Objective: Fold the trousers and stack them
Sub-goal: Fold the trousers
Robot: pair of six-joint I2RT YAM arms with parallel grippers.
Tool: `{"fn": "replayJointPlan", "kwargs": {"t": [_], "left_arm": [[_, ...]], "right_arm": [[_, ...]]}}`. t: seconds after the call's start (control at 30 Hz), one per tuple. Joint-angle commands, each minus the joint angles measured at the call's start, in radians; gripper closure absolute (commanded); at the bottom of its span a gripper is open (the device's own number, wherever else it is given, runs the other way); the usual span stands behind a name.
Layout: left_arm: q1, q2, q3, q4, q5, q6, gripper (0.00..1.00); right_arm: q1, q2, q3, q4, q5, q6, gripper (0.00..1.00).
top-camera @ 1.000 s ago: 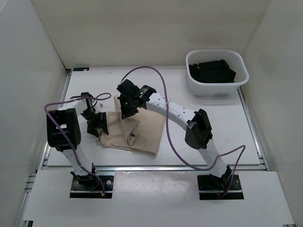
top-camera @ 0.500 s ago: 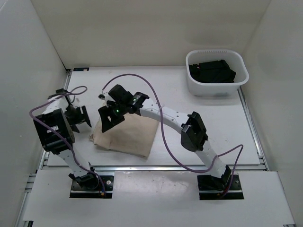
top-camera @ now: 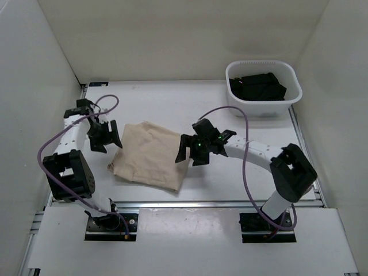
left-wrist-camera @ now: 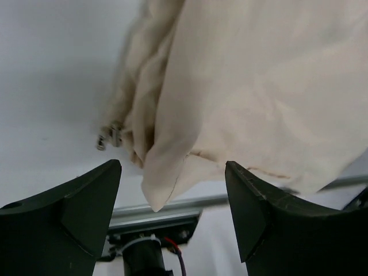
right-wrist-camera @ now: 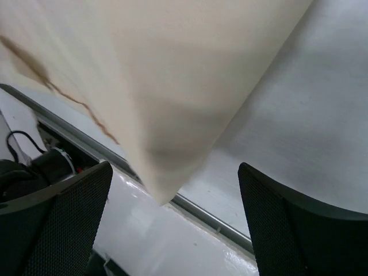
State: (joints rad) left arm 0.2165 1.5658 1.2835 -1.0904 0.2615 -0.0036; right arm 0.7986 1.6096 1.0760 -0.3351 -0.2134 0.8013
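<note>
The trousers [top-camera: 150, 156] are light beige cloth, folded into a flat, roughly square bundle on the white table left of centre. My left gripper [top-camera: 107, 143] hovers just off their left edge, open and holding nothing. In the left wrist view the trousers [left-wrist-camera: 259, 86] fill the upper right, with a folded corner hanging down between the spread fingers [left-wrist-camera: 75, 207]. My right gripper [top-camera: 189, 154] stands open at the bundle's right edge. In the right wrist view the trousers [right-wrist-camera: 172, 75] lie ahead of the gripper [right-wrist-camera: 175, 215], and nothing is gripped.
A white basket [top-camera: 259, 108] with dark clothes [top-camera: 257, 86] inside stands at the back right. White walls close in the table on three sides. A metal rail [top-camera: 190, 203] runs along the near edge.
My right gripper has opened, let go of the cloth and drawn back to the right. The raised fold has dropped flat. My left gripper opened wider and shifted beside the bundle's left edge.
</note>
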Motion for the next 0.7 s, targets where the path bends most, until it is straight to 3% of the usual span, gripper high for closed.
{"fn": "replayJointPlan", "kwargs": {"t": [0.0,0.17,0.2,0.3,0.33,0.43,0.57,0.6,0.67], "left_arm": [[-0.034,0.019,-0.114,0.010,0.018,0.004,0.16],[-0.043,0.028,-0.219,0.055,-0.019,0.004,0.34],[-0.043,0.028,-0.228,0.064,-0.009,0.004,0.41],[-0.043,0.028,-0.253,0.064,0.025,0.004,0.49],[-0.043,0.037,-0.253,0.064,0.036,0.004,0.52],[-0.043,0.046,-0.271,0.073,0.077,0.004,0.60],[-0.054,0.046,-0.280,0.073,0.186,0.004,0.62],[-0.054,0.046,-0.291,0.073,0.202,0.004,0.62],[-0.078,0.046,-0.291,0.073,0.219,0.004,0.55]], "right_arm": [[0.013,0.074,-0.025,0.142,-0.151,0.041,0.06],[0.013,0.130,-0.112,0.292,-0.282,0.088,0.08],[0.013,0.153,-0.126,0.320,-0.297,0.088,0.17],[0.013,0.202,-0.146,0.396,-0.366,0.121,0.47],[0.004,0.213,-0.146,0.396,-0.366,0.121,0.67],[-0.051,0.227,-0.159,0.355,-0.337,0.130,1.00],[-0.157,0.135,-0.243,0.326,-0.276,0.102,1.00],[-0.201,0.121,-0.243,0.250,-0.276,0.067,1.00],[-0.237,0.101,-0.187,0.132,-0.258,-0.078,1.00]]}}
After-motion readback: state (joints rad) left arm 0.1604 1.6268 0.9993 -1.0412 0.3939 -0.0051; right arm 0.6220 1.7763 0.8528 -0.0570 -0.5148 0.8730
